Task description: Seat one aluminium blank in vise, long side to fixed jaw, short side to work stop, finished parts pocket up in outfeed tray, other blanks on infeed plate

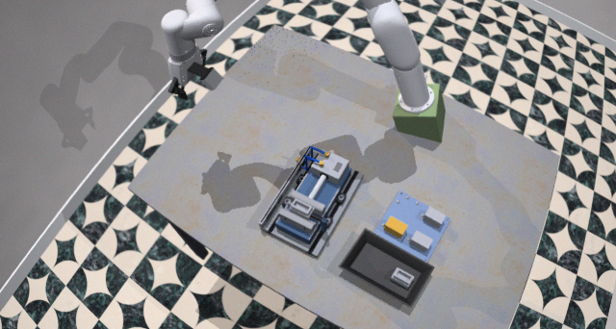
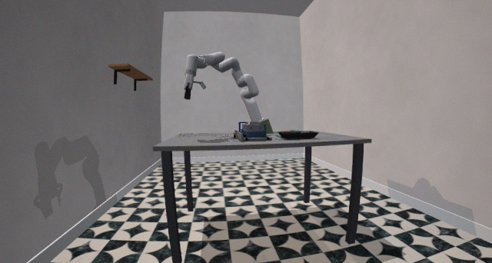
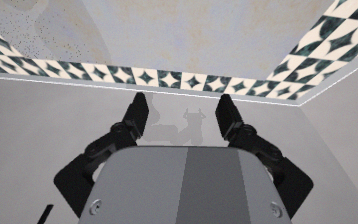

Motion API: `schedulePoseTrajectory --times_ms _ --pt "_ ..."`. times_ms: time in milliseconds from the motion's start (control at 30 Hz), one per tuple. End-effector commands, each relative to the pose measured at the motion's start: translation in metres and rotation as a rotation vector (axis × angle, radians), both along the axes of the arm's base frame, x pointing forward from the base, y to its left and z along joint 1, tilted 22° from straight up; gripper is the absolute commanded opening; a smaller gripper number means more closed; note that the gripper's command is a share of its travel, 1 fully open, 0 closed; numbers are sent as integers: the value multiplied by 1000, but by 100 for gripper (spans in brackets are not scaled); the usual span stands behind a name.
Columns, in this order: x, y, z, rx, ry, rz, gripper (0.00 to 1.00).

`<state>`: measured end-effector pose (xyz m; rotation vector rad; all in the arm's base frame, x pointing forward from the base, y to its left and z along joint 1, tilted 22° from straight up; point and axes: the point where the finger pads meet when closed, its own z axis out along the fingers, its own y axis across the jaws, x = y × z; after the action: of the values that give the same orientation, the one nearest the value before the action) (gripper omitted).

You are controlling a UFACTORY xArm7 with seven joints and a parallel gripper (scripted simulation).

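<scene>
Presently the gripper (image 1: 177, 89) hangs wide open and empty, high past the table's (image 1: 250, 103) far-left corner. Vise (image 1: 310, 199) mid-table, a finished part (image 1: 302, 207) in its opening. Infeed plate (image 1: 401, 206): brass blank (image 1: 396, 226), two aluminium blanks (image 1: 434, 215). Outfeed tray (image 1: 366, 262) holds another finished part (image 1: 402, 277).

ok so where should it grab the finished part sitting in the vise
Judging by the top view, come straight down on the finished part and pinch its two long outer walls. It lies flat, pocket up, with vise blocks near its long sides, so clearance may be tight. The gripper is open and empty.
</scene>
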<state>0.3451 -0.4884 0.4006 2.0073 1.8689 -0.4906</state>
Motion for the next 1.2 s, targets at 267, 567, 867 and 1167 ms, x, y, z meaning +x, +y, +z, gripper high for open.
schedulePoseTrajectory --times_ms 267,567,867,1167 --pt "33 34 -1 7 -53 16 100" --pt "49 52 -2 14 -75 26 100" --pt "94 116 -10 40 -137 54 100" --pt "94 116 -10 40 -137 54 100"
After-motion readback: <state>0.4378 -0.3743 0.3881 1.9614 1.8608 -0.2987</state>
